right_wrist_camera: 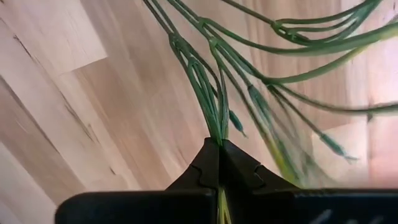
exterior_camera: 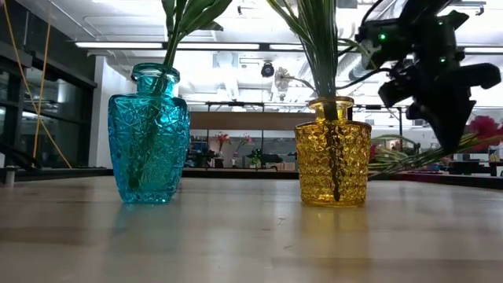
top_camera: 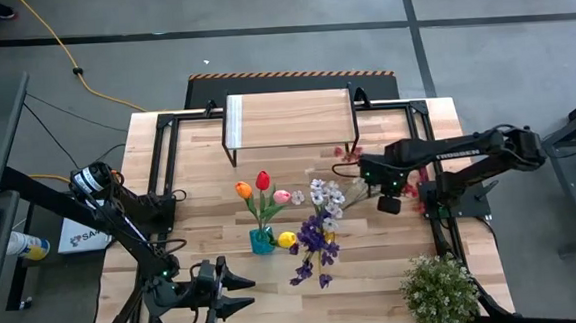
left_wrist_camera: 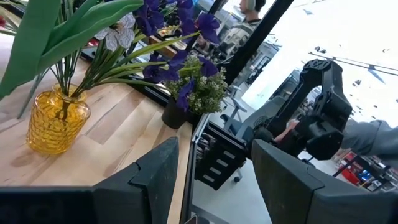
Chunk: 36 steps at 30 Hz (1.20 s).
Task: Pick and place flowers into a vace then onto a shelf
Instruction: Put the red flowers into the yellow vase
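two glass vases stand mid-bench: a teal vase (exterior_camera: 152,135) with tulips (top_camera: 262,180), and beside it a yellow vase (exterior_camera: 332,152) with purple and white flowers (top_camera: 321,215). right gripper (right_wrist_camera: 219,163) hovers over the bench (top_camera: 199,187) right of the vases, fingers clamped on a green-stemmed red spray (top_camera: 346,153). left gripper (top_camera: 244,290) waits at the front edge, fingers apart. shelf (top_camera: 289,111) stands at the back.

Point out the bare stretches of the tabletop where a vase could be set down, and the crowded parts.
Free: the shelf top; the table strip between the shelf and the teal vase; the near edge between the left gripper and the potted plant.

Crowded: the middle, around both vases, and by the right gripper, shut on the red spray stem.
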{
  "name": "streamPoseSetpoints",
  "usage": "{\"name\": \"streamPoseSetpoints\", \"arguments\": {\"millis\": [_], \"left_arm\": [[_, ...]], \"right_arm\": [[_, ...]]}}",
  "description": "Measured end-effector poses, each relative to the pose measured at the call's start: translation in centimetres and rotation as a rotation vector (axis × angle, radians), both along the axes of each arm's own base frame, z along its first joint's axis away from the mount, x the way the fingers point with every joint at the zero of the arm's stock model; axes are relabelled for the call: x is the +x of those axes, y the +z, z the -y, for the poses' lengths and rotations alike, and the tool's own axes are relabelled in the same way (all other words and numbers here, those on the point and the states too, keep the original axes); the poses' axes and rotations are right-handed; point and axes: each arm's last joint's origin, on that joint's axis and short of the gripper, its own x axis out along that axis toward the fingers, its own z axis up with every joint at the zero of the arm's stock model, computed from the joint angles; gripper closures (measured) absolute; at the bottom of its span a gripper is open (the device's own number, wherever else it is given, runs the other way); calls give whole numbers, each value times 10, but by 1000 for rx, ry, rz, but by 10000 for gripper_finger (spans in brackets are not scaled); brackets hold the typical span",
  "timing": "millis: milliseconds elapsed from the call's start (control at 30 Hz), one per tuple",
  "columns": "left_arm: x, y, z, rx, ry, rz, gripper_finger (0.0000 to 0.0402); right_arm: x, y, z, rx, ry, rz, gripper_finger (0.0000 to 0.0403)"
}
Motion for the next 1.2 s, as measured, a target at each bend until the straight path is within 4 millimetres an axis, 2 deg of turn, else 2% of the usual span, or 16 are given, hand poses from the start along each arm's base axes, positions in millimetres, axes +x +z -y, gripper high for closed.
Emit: {"name": "streamPoseSetpoints", "arguments": {"millis": [300,833,1067,1200], "left_arm": [[0,-1,0,9,0,-6,163],[0,-1,0,15,0,-9,163],[0,-1,0,15,1,-9,163],[0,-1,0,15,1,-9,163]], "right_arm": [[-10,10,-2,-2,-53,12,402],[-41,36,-2,-171,-182,56,402],[-42,76,1,-299,-194,92,403],[-42,101,2,-307,-170,142,403]]}}
